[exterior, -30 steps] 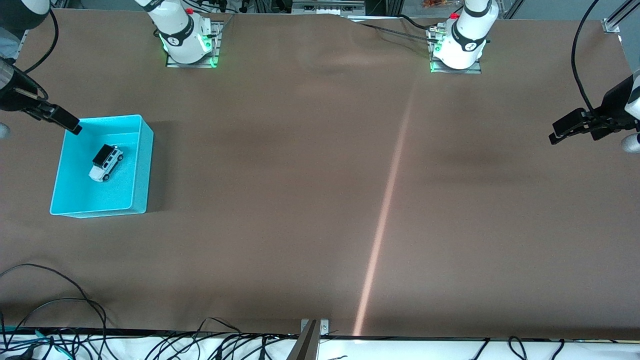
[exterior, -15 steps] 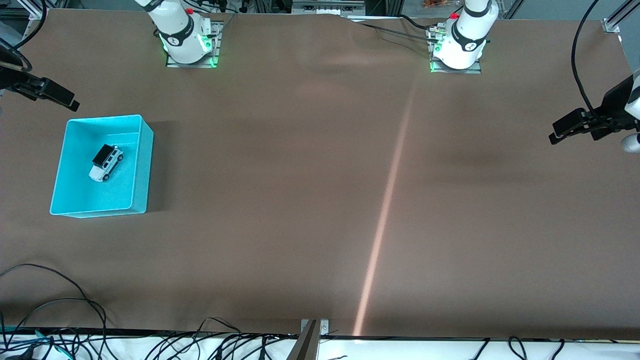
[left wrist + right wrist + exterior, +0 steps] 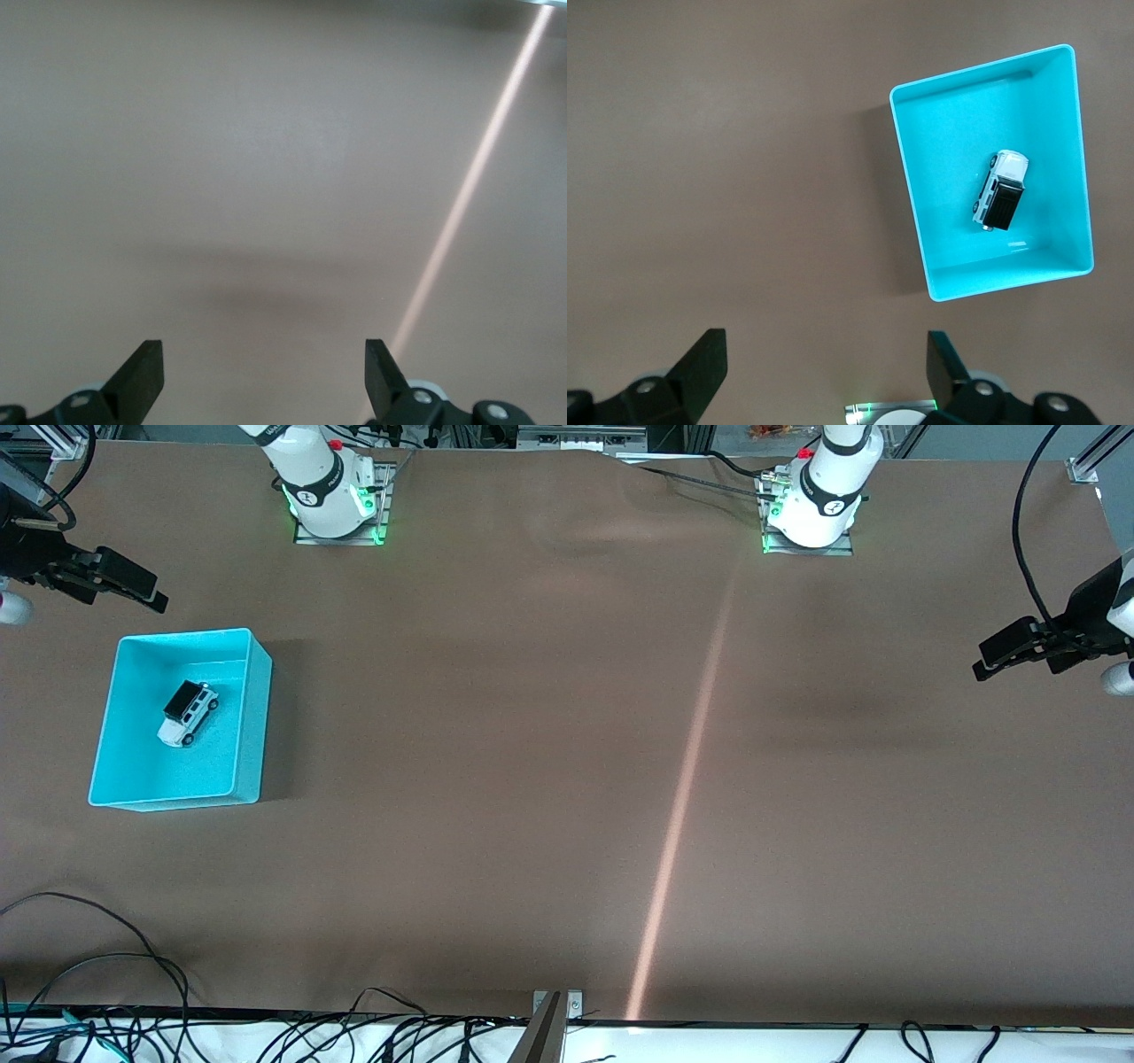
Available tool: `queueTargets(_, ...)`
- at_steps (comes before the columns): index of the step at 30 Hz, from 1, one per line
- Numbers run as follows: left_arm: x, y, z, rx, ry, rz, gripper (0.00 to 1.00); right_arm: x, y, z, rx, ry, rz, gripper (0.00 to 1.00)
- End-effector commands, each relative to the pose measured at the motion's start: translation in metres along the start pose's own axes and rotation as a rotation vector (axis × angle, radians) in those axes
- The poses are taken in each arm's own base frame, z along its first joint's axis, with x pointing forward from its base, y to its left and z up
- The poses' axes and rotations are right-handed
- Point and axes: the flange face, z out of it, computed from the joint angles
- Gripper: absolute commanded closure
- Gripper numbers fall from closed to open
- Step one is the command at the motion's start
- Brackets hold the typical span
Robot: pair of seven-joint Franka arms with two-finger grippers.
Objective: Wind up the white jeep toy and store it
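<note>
Above the table's edge at the right arm's end, the right hand (image 3: 133, 589) has drawn back from the cyan bin (image 3: 252, 717) and hangs wide and empty, suggesting storing is done. Inside the bin rests the white jeep toy (image 3: 188, 714) alone, while the left hand (image 3: 992, 660) waits, wide, well apart.

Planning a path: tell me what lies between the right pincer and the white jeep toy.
Only the cyan bin wall and bare table. The front view shows the right pincer open, above the table beside the bin; the white jeep toy sits inside.
</note>
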Motion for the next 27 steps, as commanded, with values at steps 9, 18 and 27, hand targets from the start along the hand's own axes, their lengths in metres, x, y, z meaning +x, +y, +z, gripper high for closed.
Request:
queueTargets(9, 0.002, 0.002, -0.008, -0.005, 0.012, 0.017, 0.0, 0.005, -0.014, 0.004, -0.055, -0.016, -0.061, 0.0)
queueTargets(18, 0.002, 0.002, -0.008, -0.003, 0.012, 0.017, 0.0, 0.009, -0.013, 0.008, -0.07, -0.02, -0.058, 0.0)
queueTargets(27, 0.002, 0.002, -0.007, -0.003, 0.011, 0.017, 0.0, 0.011, -0.011, 0.014, -0.087, -0.03, -0.052, 0.0)
